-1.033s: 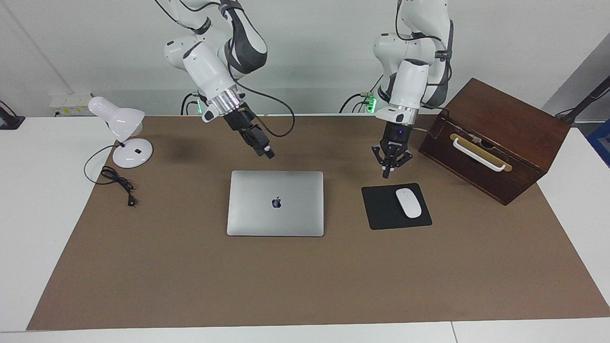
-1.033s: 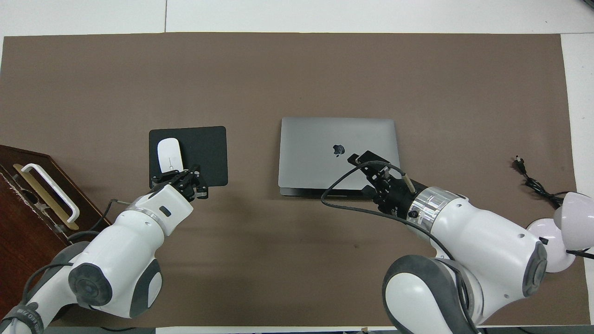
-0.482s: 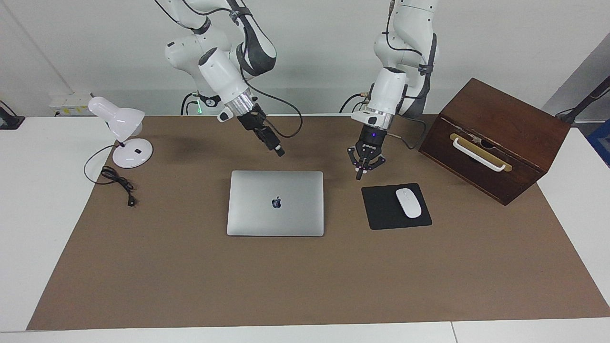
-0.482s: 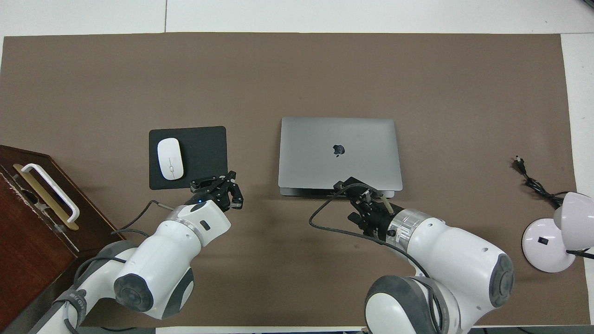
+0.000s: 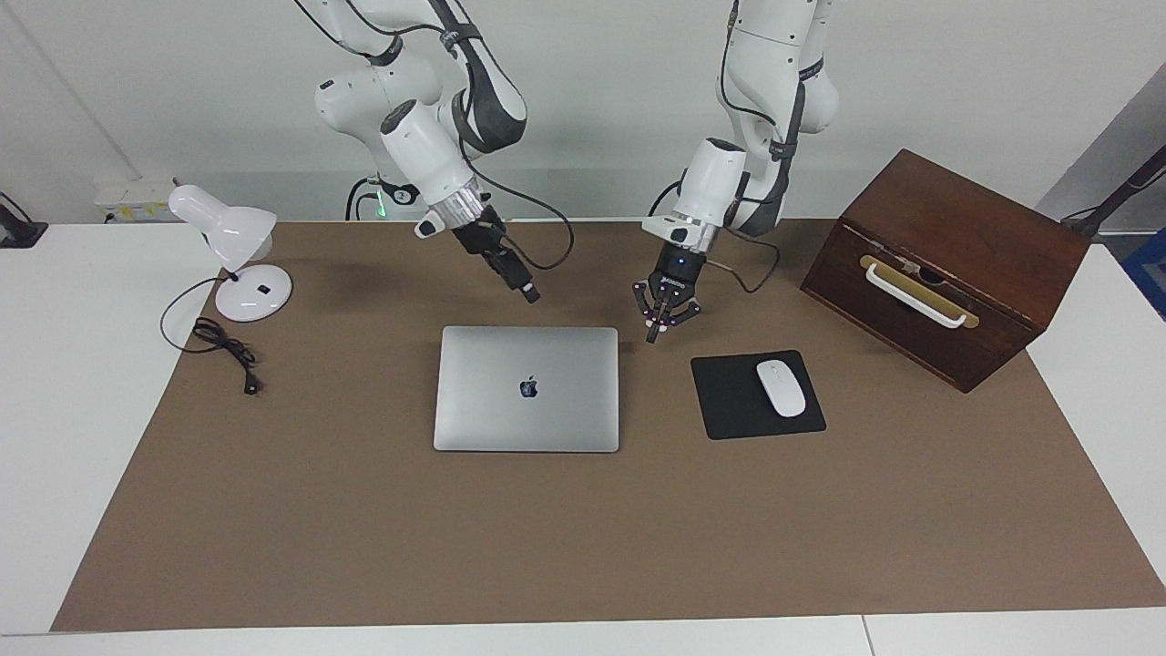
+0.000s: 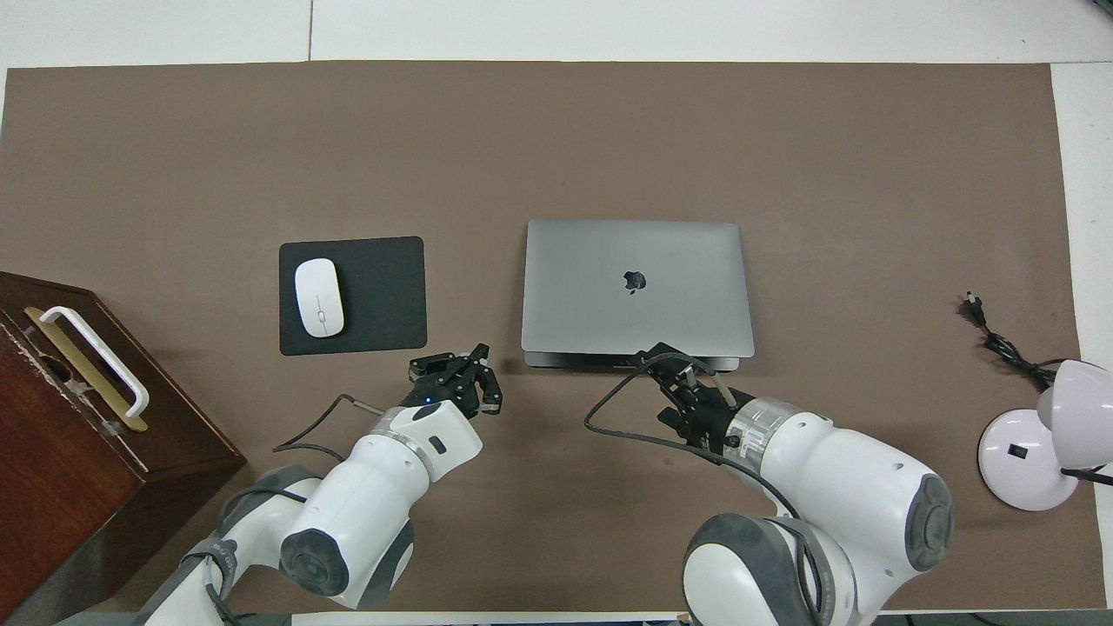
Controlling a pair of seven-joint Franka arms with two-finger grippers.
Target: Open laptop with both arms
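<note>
Silver laptop (image 5: 526, 389) lies shut and flat mid-mat in the facing view, beside a mouse pad (image 5: 756, 394); the right gripper (image 5: 529, 295) hangs above its robot-side edge and the left gripper (image 5: 652, 338), fingers pinched together, hangs just off its corner, neither touching it. From overhead, the laptop (image 6: 636, 289) shows its lid fully down, the left gripper (image 6: 483, 352) and right gripper (image 6: 648, 356) both at its near edge; whether the right one's fingers are apart cannot be told. Nothing is opened yet: gripping, bracing and lifting all remain.

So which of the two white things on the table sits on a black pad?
The small white mouse, lying on the black mouse pad. The other, the white desk lamp, stands directly on the brown mat.
</note>
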